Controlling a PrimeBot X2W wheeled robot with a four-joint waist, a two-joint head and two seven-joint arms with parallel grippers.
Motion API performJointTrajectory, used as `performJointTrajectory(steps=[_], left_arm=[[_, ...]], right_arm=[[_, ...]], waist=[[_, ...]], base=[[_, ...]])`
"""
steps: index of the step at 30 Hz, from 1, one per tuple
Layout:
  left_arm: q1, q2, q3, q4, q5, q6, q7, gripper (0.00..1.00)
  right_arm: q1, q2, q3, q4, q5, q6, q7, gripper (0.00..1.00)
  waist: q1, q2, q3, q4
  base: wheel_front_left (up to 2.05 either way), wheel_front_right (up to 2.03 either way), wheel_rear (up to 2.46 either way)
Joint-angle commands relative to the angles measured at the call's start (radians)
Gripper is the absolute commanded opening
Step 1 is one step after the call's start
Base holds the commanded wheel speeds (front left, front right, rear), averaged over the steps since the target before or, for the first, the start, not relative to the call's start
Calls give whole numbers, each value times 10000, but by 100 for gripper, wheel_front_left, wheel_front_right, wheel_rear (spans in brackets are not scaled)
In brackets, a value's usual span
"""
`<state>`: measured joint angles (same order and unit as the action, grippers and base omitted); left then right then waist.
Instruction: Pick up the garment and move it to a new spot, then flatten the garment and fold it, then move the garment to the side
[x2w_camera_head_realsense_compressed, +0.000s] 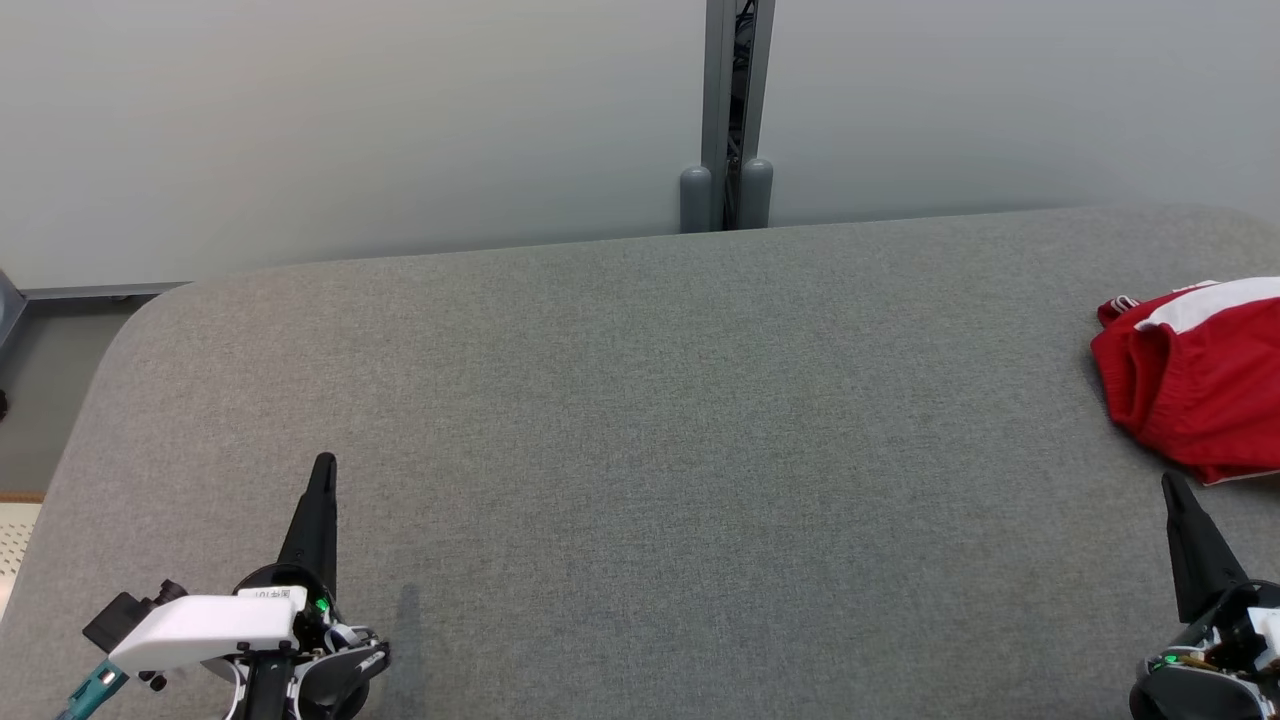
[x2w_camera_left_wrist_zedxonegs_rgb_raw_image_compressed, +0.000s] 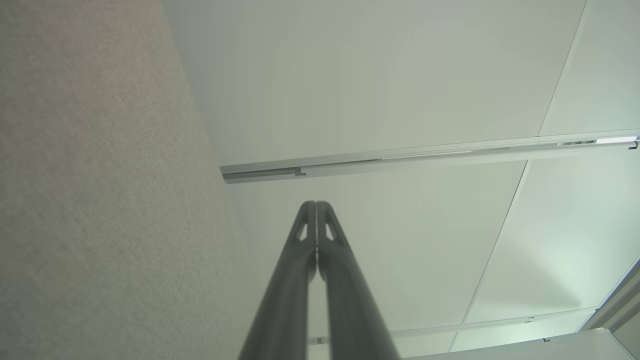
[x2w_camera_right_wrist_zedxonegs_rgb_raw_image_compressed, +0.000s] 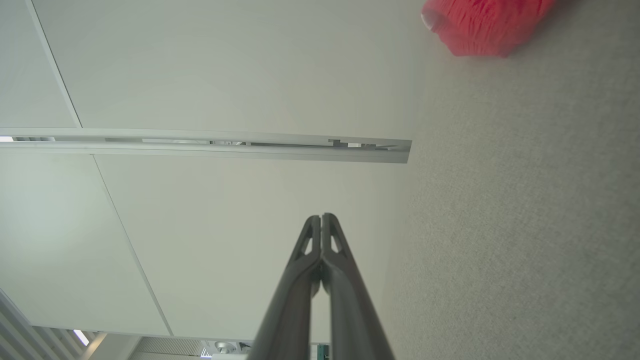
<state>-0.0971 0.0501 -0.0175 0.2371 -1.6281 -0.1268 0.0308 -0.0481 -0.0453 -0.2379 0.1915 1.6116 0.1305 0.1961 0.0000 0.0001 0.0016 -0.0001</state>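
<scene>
Red-and-white garment (x2w_camera_head_realsense_compressed: 1195, 385) bunched at right edge of grey tabletop (x2w_camera_head_realsense_compressed: 640, 400), partly out of frame. Over near left corner, left fingers (x2w_camera_left_wrist_zedxonegs_rgb_raw_image_compressed: 292, 280) clenched together, empty. By near right edge, right fingers (x2w_camera_right_wrist_zedxonegs_rgb_raw_image_compressed: 295, 300) clenched too, empty, just short of garment, apart from it.

My head camera looks forward and down across the grey table (x2w_camera_head_realsense_compressed: 640, 450) to the pale wall (x2w_camera_head_realsense_compressed: 350, 120). Both wrist cameras ride well above the tabletop, rolled sideways, sighting along my fingers (x2w_camera_left_wrist_zedxonegs_rgb_raw_image_compressed: 295, 300) at that wall's metal post (x2w_camera_head_realsense_compressed: 738, 100); right wrist and head share the red garment (x2w_camera_right_wrist_zedxonegs_rgb_raw_image_compressed: 480, 25)
</scene>
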Motion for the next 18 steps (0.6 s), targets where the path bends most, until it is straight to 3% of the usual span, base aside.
performJointTrajectory(steps=[1,18], left_arm=[[-174,23,46,-20,23,-72,18,0],[-174,21,47,-18,27,-72,15,0]], right_arm=[[-21,-94,-2,-39,24,4,49,0],[-21,-95,-2,-39,24,4,49,0]], waist=[[0,-1,0,1],[0,-1,0,1]], base=[[0,0,0],[0,0,0]])
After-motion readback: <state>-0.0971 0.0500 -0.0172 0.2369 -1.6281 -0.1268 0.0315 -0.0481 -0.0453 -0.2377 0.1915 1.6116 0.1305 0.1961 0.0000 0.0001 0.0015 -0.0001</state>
